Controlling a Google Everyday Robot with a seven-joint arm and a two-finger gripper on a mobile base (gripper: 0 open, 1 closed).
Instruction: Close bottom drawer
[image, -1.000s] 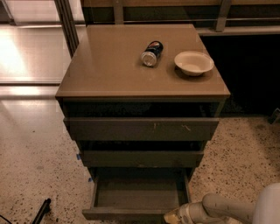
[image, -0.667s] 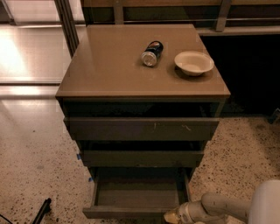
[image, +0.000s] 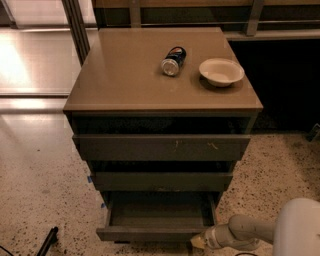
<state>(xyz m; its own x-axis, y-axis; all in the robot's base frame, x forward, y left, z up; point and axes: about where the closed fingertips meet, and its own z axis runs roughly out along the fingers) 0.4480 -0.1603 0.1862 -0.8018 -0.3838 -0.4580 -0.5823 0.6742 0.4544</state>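
The cabinet (image: 125, 75) has its bottom drawer (image: 150, 233) pulled out, lowest of three. The gripper (image: 199, 243) sits at that drawer's front right corner, and I cannot tell its grasp. The closing push has already begun, and it calls for a straight shove inward.

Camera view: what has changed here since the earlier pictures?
The robot's white arm housing has come a little further into view from the lower right. The gripper stays at the right end of the bottom drawer front. The drawer is still open; it has shifted slightly inward. The can and the bowl on top have not moved.
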